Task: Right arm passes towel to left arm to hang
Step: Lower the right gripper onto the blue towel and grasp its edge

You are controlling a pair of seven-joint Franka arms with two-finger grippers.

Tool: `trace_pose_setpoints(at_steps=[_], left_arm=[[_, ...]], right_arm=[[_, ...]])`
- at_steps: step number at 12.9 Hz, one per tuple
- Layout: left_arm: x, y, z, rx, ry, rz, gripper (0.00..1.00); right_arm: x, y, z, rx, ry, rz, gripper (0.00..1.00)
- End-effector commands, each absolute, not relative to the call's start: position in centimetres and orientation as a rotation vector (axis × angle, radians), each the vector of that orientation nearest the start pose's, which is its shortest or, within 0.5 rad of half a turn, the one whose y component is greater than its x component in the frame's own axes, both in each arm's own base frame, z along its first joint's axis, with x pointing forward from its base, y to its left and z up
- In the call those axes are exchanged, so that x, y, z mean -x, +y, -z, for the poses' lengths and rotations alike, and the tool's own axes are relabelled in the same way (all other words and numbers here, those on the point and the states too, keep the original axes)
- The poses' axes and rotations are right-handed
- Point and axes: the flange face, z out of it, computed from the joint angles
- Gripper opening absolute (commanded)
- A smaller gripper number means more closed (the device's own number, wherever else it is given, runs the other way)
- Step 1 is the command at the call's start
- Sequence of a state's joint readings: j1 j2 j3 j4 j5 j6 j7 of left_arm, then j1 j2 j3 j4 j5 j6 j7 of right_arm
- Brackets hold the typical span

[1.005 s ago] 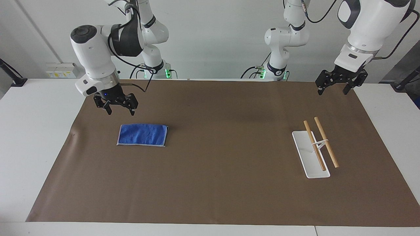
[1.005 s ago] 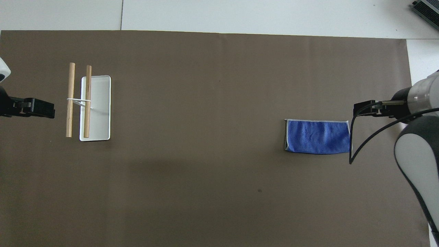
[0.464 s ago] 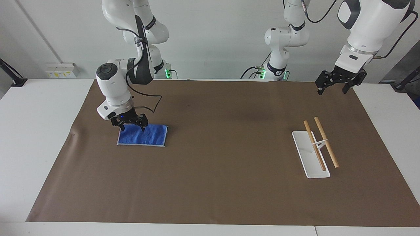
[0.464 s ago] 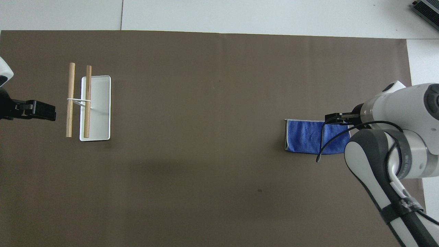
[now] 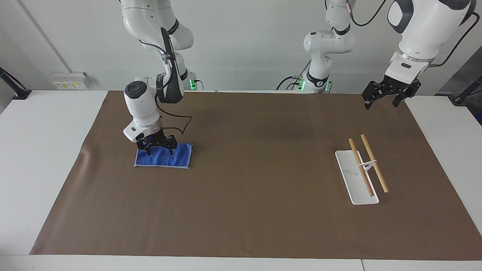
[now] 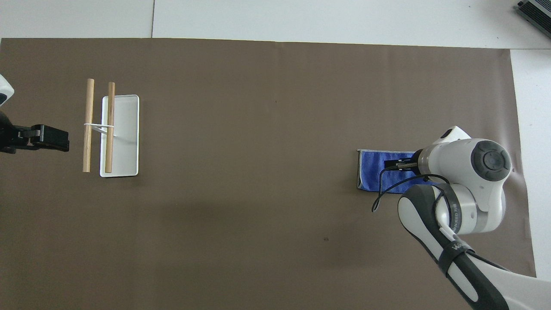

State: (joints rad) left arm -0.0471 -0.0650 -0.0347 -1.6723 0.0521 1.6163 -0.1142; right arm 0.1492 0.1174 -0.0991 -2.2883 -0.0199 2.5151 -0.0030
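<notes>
- Since a second ago the right arm (image 5: pixel 145 101) has swung in from above the mat's edge and dropped; the right gripper (image 5: pixel 160 149) now sits low on the towel (image 5: pixel 177 158), where before it hung clear of it.
- Towel itself hasn't shifted: flat, folded, on the brown mat (image 5: pixel 241 210) toward the right arm's end of the table.
- Right gripper's fingers are spread, tips pointing down onto the middle of the towel. From the facing view the tips look at or on the cloth; nothing pinched or lifted.
- Overhead view: the right arm's wrist covers the towel's outer end; only the end toward the table's middle shows (image 6: pixel 370 170).
- Left arm (image 5: pixel 425 34) waits, essentially unchanged. Left gripper (image 5: pixel 381 102) hangs up over the mat's edge at its own end, jaws apart, holding nothing.
- Rack (image 5: pixel 356 177): white base plate with two wooden rods (image 5: pixel 372 162) across a thin white support, toward the left arm's end, well apart from the towel. Nothing on the rods.
</notes>
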Motion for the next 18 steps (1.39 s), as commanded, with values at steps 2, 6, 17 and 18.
trace_pose_setpoints(at_steps=[2, 6, 17, 18], left_arm=[[-52.7, -3.9, -61.7, 3.091, -0.284, 0.051, 1.0], [-52.8, -3.9, -61.7, 3.055, -0.569, 0.064, 1.0], [-52.9, -3.9, -61.9, 2.998, -0.846, 0.079, 1.0], [-52.9, -3.9, -61.9, 2.997, -0.843, 0.079, 1.0]], right_arm=[[-53.7, 2.7, -29.2, 3.154, -0.173, 0.202, 1.0], [-52.8, 2.3, -27.8, 3.155, -0.164, 0.19, 1.0], [-56.0, 4.4, -32.6, 3.098, -0.009, 0.172, 0.0], [-56.4, 5.0, -33.5, 3.087, 0.004, 0.162, 0.0]])
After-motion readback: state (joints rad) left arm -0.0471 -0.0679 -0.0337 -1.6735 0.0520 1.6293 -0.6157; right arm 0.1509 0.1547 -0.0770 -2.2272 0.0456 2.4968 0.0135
